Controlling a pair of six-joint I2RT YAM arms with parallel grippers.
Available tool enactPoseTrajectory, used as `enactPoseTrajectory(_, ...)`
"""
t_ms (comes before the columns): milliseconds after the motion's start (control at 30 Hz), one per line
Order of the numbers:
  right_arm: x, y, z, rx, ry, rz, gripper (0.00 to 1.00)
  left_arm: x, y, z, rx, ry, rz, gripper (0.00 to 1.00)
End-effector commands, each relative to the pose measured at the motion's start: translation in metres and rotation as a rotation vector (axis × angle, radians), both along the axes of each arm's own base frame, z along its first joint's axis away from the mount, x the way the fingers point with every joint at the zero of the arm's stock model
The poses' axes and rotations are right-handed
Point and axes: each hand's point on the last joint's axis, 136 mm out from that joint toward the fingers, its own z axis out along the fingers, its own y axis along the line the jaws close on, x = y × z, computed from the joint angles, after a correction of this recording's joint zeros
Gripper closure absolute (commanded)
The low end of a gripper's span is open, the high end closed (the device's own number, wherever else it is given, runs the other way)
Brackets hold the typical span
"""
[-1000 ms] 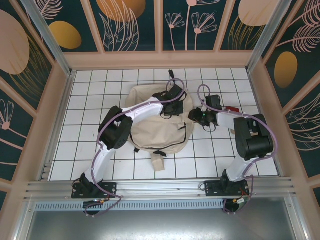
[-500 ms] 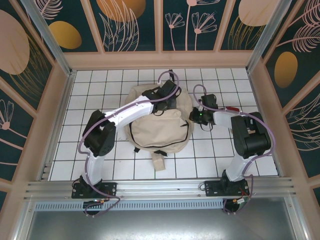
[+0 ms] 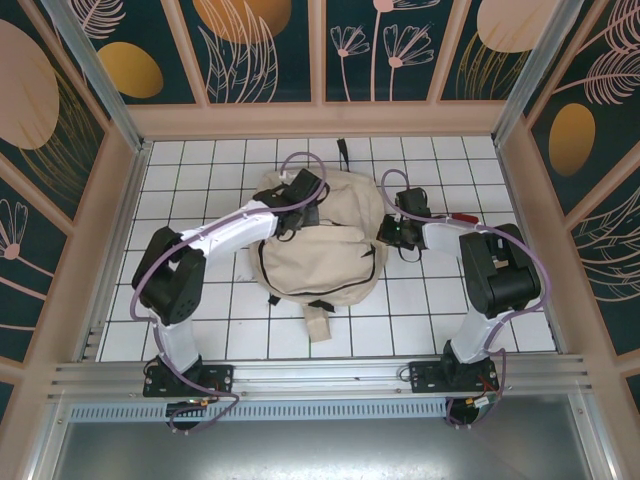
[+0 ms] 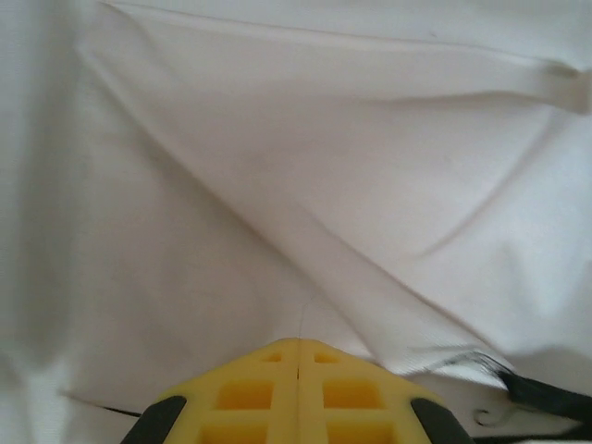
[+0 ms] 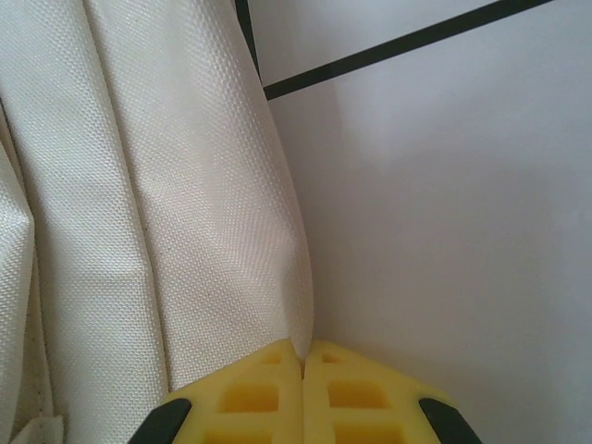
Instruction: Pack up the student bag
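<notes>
The white tiled table (image 3: pixel 190 180) carries the backpack (image 3: pixel 320 262) at its centre, lying flat with a strap trailing toward 6 o'clock. The left gripper (image 4: pixel 297 344) sits at the bag's 11 o'clock, jaws pressed together over creased cloth; whether they pinch any of it is hard to tell. The right gripper (image 5: pixel 303 350) is at the bag's 3 o'clock edge, jaws closed on the fabric rim. A small red object (image 3: pixel 463 217) lies farther toward 3 o'clock. That thin pinch could slip under a pull, or a hard tug could drag the whole bag instead of opening it.
</notes>
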Motion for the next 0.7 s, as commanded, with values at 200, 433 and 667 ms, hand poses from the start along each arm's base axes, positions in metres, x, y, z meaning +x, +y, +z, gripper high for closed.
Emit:
enactPoseTrajectory(200, -0.001, 0.001, 0.054, -0.014, -0.082, -0.029, 0.64, 0.002, -0.063, 0.022, -0.257, 0.018, -0.191, 0.71)
enactPoseTrajectory(433, -0.02, 0.059, 0.098, 0.223, -0.123, 0.111, 0.58, -0.006, -0.08, 0.002, -0.341, 0.097, -0.211, 0.72)
enactPoseTrajectory(667, -0.035, 0.109, 0.092, 0.341, -0.07, 0.204, 0.74, 0.002, -0.061, -0.013, -0.262, 0.103, -0.087, 0.66)
